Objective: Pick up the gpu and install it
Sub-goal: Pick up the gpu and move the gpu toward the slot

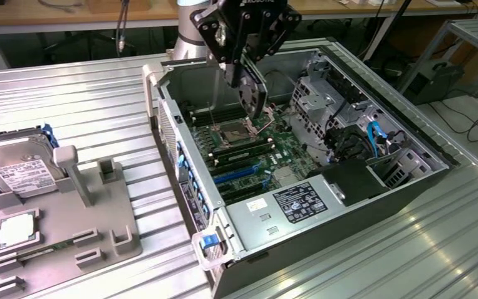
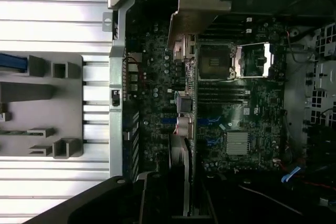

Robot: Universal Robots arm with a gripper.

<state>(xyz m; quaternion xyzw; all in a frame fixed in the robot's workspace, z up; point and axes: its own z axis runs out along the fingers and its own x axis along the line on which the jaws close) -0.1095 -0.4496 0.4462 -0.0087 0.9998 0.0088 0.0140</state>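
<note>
Fingers of the black gripper clamped the thin, flat gpu, silver-bracketed, upright over the open grey computer case, apart from its walls.

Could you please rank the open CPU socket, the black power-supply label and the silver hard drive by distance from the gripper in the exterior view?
The gripper is shut on the thin flat gpu.
1. Open square CPU socket, just beneath it.
2. Black rectangular label on the silver power supply, toward the camera.
3. Silver hard drive with white label, at the exterior view's far left.
</note>
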